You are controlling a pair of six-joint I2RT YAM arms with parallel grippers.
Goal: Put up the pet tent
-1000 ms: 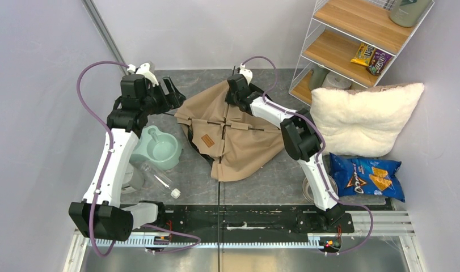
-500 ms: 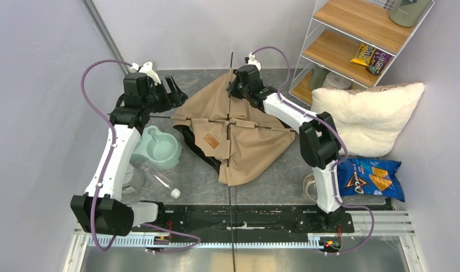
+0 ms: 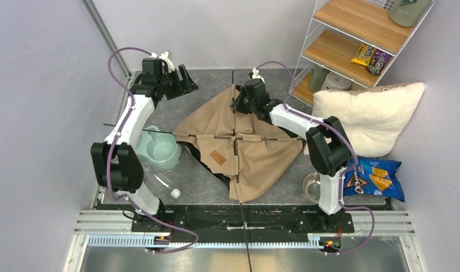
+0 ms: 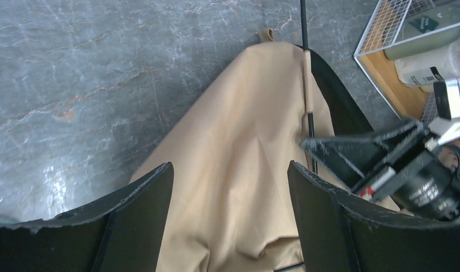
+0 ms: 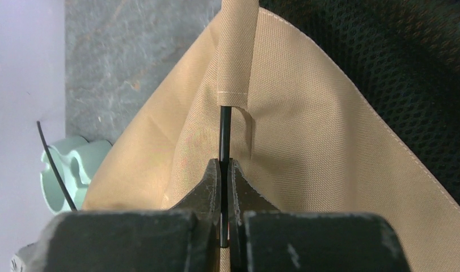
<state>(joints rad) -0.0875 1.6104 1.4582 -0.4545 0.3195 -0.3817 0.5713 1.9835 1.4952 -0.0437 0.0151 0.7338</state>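
We see the pet tent (image 3: 239, 141) lying flattened mid-frame on the table (image 3: 278, 181), the right end effector (image 5: 224, 170) pinched tight on its thin black pole (image 5: 225, 130) at the tent's upper edge, the left end effector (image 4: 230, 167) spread wide, holding nothing, over the upper-left corner

pet tent (image 3: 256, 153) mid table (image 3: 213, 90), bowl (image 3: 159, 150) left (pillow (image 3: 363, 116) right)

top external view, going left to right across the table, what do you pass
green bowl → pet tent → pillow
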